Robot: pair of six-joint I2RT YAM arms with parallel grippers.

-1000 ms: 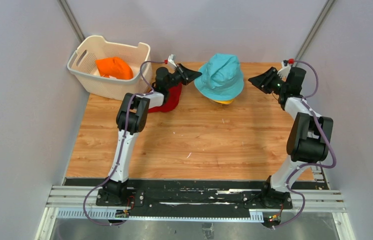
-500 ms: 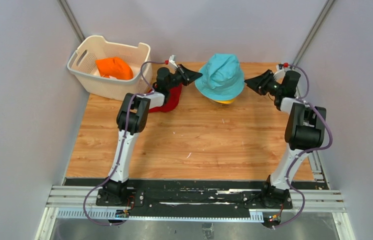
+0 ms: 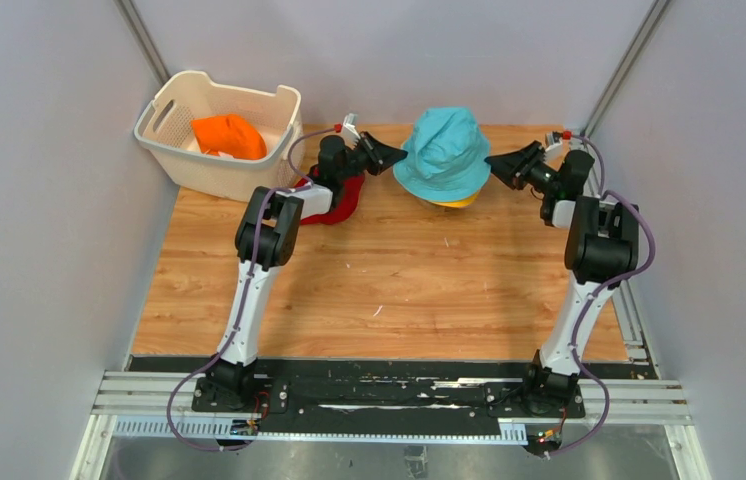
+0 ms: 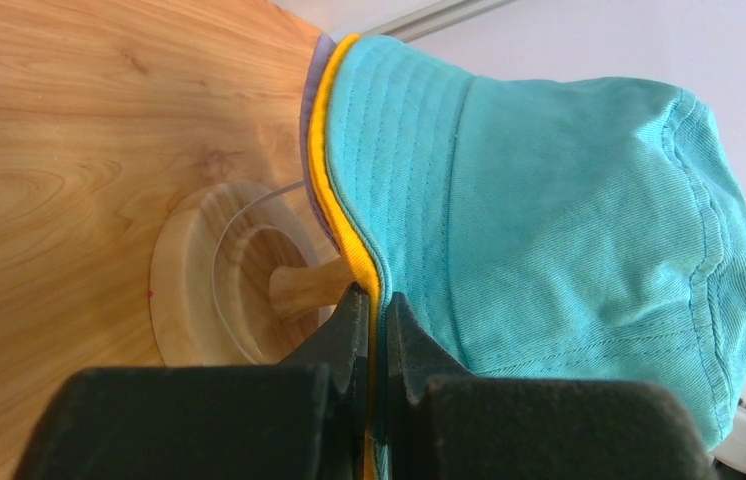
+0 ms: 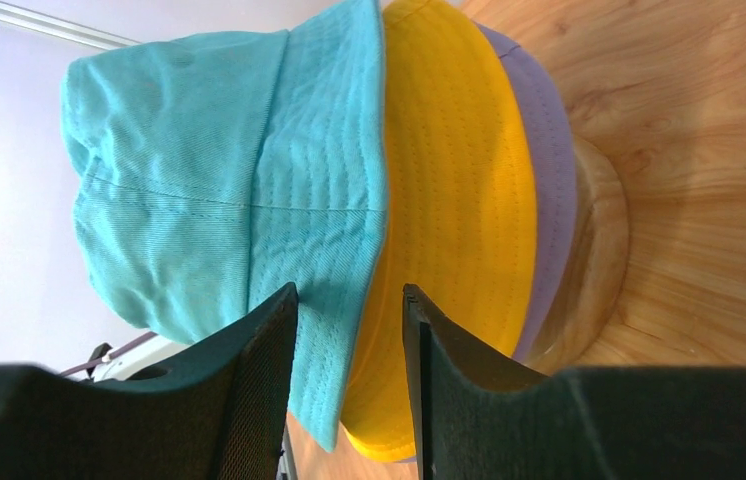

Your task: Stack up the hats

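Note:
The teal hat [image 3: 444, 150] sits on top of the yellow hat [image 3: 456, 203] and the lavender hat [image 5: 552, 190] on the wooden stand [image 4: 194, 285]. My left gripper [image 3: 396, 155] is shut on the left brims of the teal hat [image 4: 549, 200] and yellow hat [image 4: 334, 190]. My right gripper [image 3: 494, 164] is open at the right side, and the teal brim [image 5: 334, 250] hangs between its fingers without being pinched. The red hat [image 3: 346, 197] lies on the table under my left arm. The orange hat [image 3: 229, 135] lies in the basket.
The white perforated basket [image 3: 171, 158] stands at the back left corner. Grey walls close in the table on the left, right and back. The stand's wooden base [image 5: 604, 250] shows under the stack.
My right gripper has moved left, from clear of the stack to around the teal brim. My left gripper has shifted slightly right, still at the left brim.

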